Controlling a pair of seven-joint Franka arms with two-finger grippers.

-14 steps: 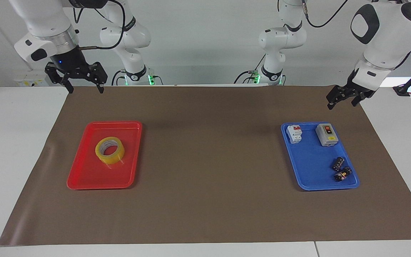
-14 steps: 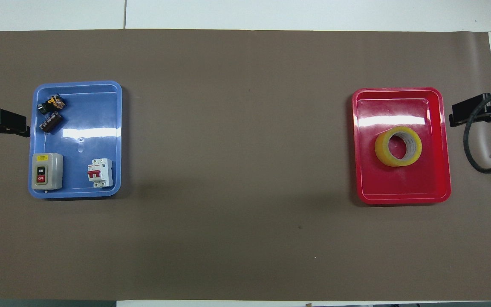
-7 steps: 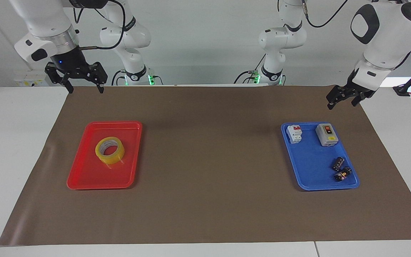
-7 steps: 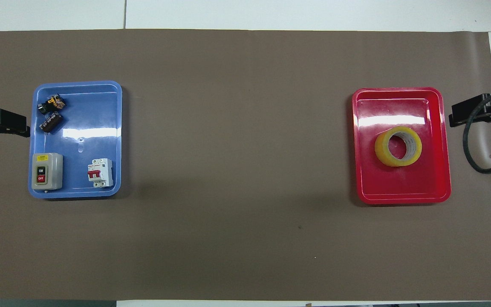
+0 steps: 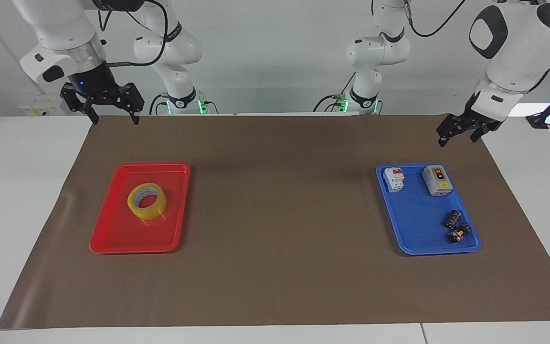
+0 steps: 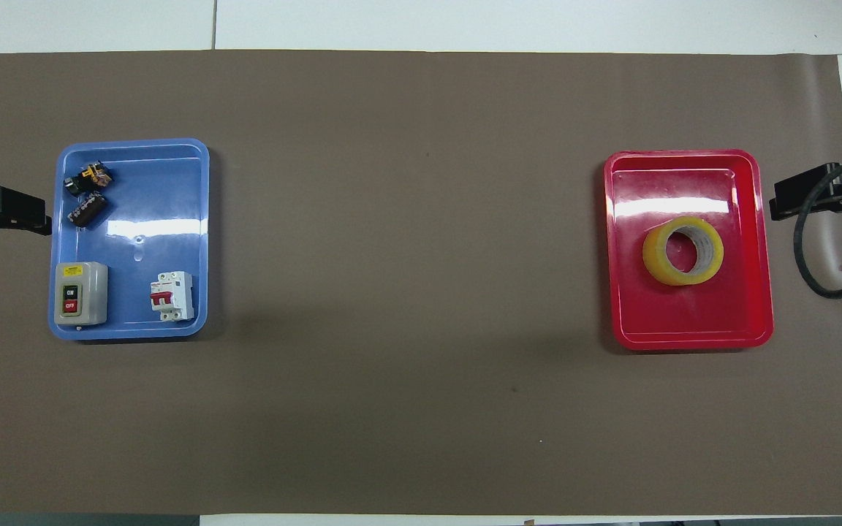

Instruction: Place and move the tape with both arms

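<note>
**Tape roll lies in the red tray, both hands up and empty**

The wide roll of translucent yellow packing tape lies flat in the shallow red plastic tray, toward the right arm's end of the brown-covered bench. The right arm's black two-finger hand hangs above the bench edge by the red tray, fingers spread, holding nothing. The left arm's black hand hangs well apart from the tray at the other end, also spread and empty.

One camera sits high at the counter's twelve o'clock, facing the robots; another looks steeply down from above them. Both share the whole brown mat.
</note>
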